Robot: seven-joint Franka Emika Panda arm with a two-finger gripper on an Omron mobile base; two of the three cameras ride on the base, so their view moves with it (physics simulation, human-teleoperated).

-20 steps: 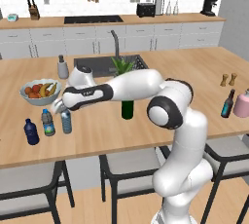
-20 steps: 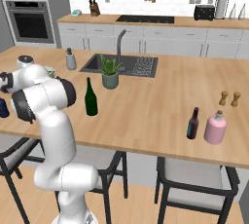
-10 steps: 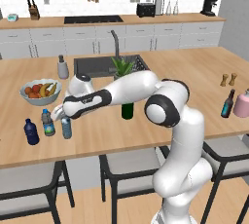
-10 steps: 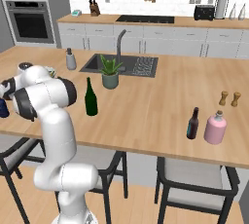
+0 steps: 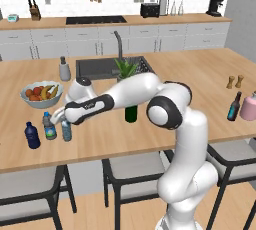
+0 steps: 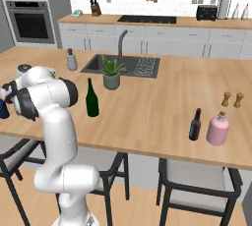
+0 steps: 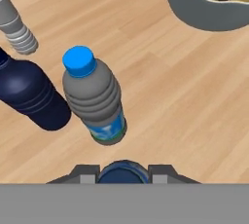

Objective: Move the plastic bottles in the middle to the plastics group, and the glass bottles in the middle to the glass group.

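We're holding the second water bottle (image 5: 66, 130) in the gripper, close beside the first water bottle (image 7: 95, 99) and the dark-blue bottle (image 5: 32, 135). We're recommending setting it down and letting go, avoiding knocking its neighbours.

Over the last second the gripper (image 5: 65, 122) has closed on a clear water bottle (image 5: 66, 130) and carried it left, close beside the other clear water bottle (image 5: 49, 126).
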